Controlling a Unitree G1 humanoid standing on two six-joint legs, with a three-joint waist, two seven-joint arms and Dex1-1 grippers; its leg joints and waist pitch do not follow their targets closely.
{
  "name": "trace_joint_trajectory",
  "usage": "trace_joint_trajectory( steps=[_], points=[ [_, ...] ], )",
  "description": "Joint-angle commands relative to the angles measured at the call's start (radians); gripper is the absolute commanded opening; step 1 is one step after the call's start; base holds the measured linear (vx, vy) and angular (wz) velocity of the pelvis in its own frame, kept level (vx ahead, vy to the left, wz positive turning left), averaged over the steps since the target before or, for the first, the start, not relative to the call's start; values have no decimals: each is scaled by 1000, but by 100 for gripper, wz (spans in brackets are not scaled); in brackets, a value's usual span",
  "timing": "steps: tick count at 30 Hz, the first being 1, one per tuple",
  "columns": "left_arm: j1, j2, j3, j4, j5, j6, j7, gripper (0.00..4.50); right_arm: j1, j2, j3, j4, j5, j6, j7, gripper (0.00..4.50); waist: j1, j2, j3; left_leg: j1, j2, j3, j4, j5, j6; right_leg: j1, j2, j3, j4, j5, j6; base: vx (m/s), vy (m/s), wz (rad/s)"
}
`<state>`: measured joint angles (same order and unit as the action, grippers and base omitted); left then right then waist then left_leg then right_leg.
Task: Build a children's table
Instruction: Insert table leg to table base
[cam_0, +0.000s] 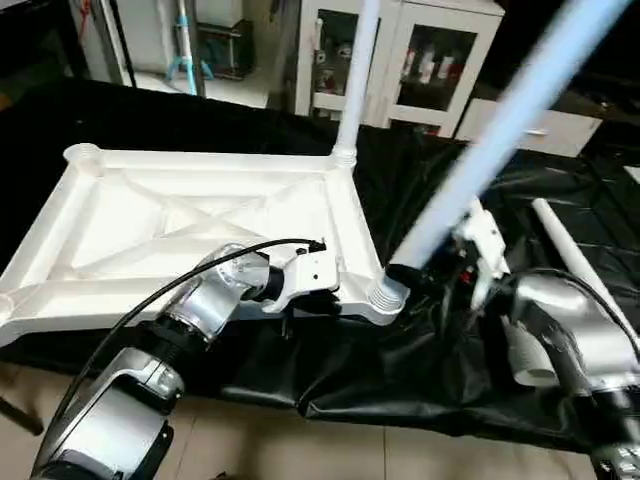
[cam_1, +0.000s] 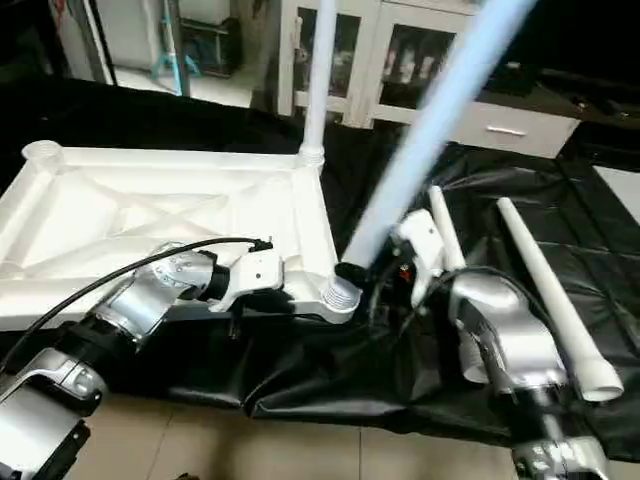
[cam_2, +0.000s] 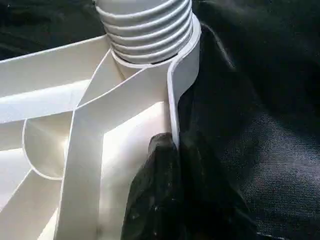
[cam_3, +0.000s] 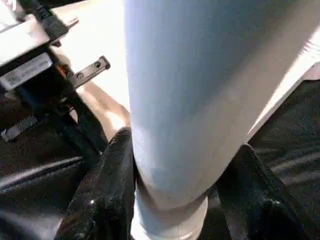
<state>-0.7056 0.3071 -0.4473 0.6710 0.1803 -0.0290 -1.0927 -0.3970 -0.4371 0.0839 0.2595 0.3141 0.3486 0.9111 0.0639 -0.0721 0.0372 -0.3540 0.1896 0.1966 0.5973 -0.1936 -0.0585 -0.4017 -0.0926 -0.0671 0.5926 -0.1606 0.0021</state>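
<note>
The corner socket (cam_0: 385, 297) holds a leg's (cam_0: 500, 140) threaded end.

No text, label, brand or number can be read anywhere in these views.

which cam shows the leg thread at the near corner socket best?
Left wrist view: the leg thread sits close up, ridges exposed above the socket. Both eye views show it small at the tabletop corner. Right wrist view shows the leg between the right gripper fingers.

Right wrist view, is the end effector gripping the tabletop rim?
No, the right end effector has its fingers on either side of a white leg.
</note>
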Motion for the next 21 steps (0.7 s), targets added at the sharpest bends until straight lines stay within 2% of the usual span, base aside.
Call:
trace_joint_trajectory(
  steps=[1, 2, 5, 7, 10, 14, 15, 17, 21],
  points=[
    [13, -7, -26, -31, 24, -9, -8, 0, 14, 5, 56, 122, -83, 52, -38, 184, -10, 7, -41, 13, 46, -34, -89, -416, -27, 16, -64, 36, -101, -541, -113, 0, 0, 0],
    [13, -7, -26, -31, 24, -9, -8, 0, 14, 5, 56, 122, -83, 52, -38, 184, -14, 7, -39, 15, 47, -36, -90, -432, -29, 13, -64, 36, -103, -553, -109, 0, 0, 0],
    [18, -6, -28, -38, 23, -6, -8, 0, 10, 5, 110, 162, -124, 47, -26, 184, -20, 9, -37, 15, 47, -41, -93, -470, -36, 14, -63, 31, -109, -591, -91, 0, 0, 0],
    [19, -4, -28, -40, 23, -6, -9, 0, 15, 6, 121, 164, -126, 49, -24, 183, -25, 10, -38, 21, 48, -44, -94, -500, -40, 11, -64, 28, -114, -604, -86, 0, 0, 0],
    [20, -1, -27, -38, 23, -8, -8, 0, 21, 10, 119, 168, -123, 52, -21, 183, -34, 12, -37, 26, 48, -48, -96, -547, -46, 7, -61, 24, -120, -594, -87, 0, 0, 0],
    [22, 3, -26, -39, 23, -8, -6, 0, 29, 15, 109, 182, -116, 48, -27, 183, -36, 11, -40, 23, 48, -46, -98, -541, -43, 9, -63, 28, -116, -558, -100, 0, 0, 0],
    [23, 4, -26, -40, 23, -8, -7, 0, 37, 19, 98, 182, -108, 49, -32, 183, -36, 17, -39, 24, 48, -46, -100, -552, -46, 7, -61, 30, -117, -550, -103, 0, 0, 0],
    [23, 5, -27, -39, 24, -8, -9, 0, 56, 25, 85, 184, -101, 43, -44, 183, -37, 15, -38, 26, 47, -47, -99, -573, -48, 5, -61, 27, -119, -566, -97, 0, 0, 0],
    [15, 2, -24, -27, 25, -12, -7, 0, 101, 26, 100, 176, -112, 31, -47, 183, -37, 16, -36, 28, 47, -50, -100, -593, -47, 2, -61, 25, -125, -599, -82, 0, 0, 0]
  ],
)
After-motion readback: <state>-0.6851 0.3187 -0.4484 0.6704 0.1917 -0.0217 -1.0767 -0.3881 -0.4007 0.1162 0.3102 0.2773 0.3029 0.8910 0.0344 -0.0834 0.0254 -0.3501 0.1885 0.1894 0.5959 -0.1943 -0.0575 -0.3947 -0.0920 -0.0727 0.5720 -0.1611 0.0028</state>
